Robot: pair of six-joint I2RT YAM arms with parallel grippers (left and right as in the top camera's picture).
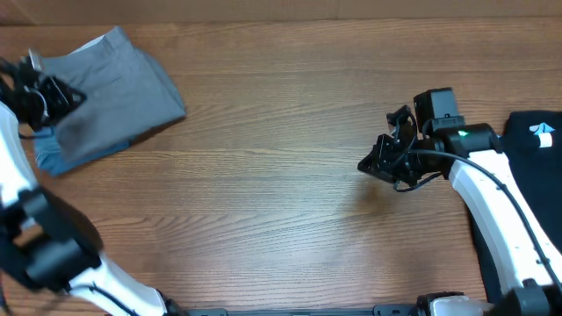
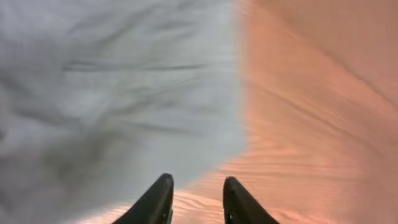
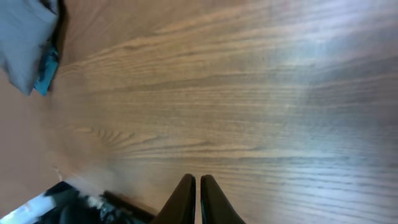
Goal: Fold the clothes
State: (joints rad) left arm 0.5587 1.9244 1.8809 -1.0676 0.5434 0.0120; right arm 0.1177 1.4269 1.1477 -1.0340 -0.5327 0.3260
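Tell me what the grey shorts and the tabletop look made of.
Grey shorts: soft woven cloth, cotton-like, matte; it creases and drapes. Fibre uncertain.
Tabletop: wood or wood-look laminate, brown with running grain lines, slight sheen; which one, cannot tell.

The table (image 1: 290, 175) is seen to be wood, smooth, with a fine straight grain and a soft satin sheen. The grey shorts (image 1: 114, 83), at the table's far left corner, are made of matt cloth, softly creased. A strip of blue cloth (image 1: 48, 160), also matt, is shown under their near edge. At the table's right edge a black garment (image 1: 549, 175) of dull cloth is laid. The left gripper (image 2: 198, 179) and right gripper (image 3: 198, 178) are formed of smooth black plastic with a faint gloss. The right arm (image 1: 500, 206) is cased in glossy white plastic.
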